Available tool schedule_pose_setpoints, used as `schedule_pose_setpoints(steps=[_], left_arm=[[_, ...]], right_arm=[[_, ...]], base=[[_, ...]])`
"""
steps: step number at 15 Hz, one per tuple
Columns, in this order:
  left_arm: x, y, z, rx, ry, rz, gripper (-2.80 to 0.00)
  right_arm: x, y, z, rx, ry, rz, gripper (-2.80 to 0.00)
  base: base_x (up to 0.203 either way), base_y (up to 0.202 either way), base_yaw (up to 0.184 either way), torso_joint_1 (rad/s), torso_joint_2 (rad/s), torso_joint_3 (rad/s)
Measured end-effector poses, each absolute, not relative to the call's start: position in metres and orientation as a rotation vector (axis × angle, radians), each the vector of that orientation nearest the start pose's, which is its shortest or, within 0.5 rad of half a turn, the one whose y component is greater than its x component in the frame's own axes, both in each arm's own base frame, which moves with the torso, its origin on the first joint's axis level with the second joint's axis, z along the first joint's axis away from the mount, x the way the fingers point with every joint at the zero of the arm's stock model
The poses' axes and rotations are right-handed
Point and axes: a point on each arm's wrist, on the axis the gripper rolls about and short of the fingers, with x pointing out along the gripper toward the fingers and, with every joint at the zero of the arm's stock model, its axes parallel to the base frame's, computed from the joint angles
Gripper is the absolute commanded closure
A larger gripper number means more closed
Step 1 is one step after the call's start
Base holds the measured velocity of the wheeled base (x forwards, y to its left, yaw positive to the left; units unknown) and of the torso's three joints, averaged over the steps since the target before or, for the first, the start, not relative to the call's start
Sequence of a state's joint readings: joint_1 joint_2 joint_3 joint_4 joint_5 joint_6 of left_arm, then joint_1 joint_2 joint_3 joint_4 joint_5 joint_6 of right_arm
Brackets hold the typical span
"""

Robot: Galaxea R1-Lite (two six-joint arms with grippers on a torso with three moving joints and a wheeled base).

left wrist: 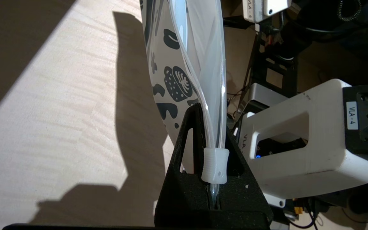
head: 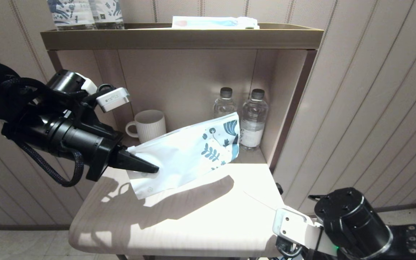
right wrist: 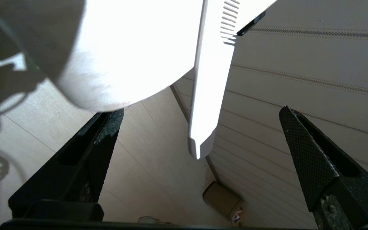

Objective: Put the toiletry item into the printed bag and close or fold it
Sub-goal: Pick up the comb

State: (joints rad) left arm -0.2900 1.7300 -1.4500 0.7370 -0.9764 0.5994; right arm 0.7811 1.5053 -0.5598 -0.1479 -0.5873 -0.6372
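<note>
A: Right gripper (right wrist: pixel 200 166), below the table (head: pixel 200 224) edge, jaws wide, empty. The comb (right wrist: pixel 208 95)?
B: Light, stiff, overhanging; take its handle. Left gripper (head: pixel 146 167) pinches the limp, slippery bag (head: pixel 190 151) above the table.

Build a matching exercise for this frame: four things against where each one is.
Things:
1. printed bag
2. white mug
3. comb
4. clear water bottles

Places:
A. standing at the back right of the shelf
B. poking over the table edge, between the open right gripper's fingers
C. pinched at its slider end by the left gripper, lifted off the tabletop
D. standing at the back of the shelf, left of the bottles

Pairs: 1-C, 2-D, 3-B, 4-A
</note>
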Motion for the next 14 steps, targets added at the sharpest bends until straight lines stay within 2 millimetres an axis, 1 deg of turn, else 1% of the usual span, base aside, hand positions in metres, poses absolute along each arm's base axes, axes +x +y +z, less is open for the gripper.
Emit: schedule_pose_setpoints(steps=[4, 10, 14], left_arm=[[0.2685, -0.0993, 0.2403, 0.111, 0.634, -1.39, 0.0], [0.2689, -0.0995, 0.2394, 0.11, 0.637, -1.391, 0.0], [0.2709, -0.1002, 0.237, 0.111, 0.623, -1.395, 0.0]], right_arm=[[0.1695, 0.1471, 0.1274, -1.116, 0.521, 0.357, -2.8], [0.1661, 0.1463, 0.1227, -1.149, 0.521, 0.356, -2.8], [0.1702, 0.1431, 0.1238, -1.163, 0.511, 0.328, -2.8]], base=[[0.0, 0.0, 0.0, 0.0, 0.0, 0.0], [0.0, 0.0, 0.0, 0.0, 0.0, 0.0], [0.0, 0.0, 0.0, 0.0, 0.0, 0.0]])
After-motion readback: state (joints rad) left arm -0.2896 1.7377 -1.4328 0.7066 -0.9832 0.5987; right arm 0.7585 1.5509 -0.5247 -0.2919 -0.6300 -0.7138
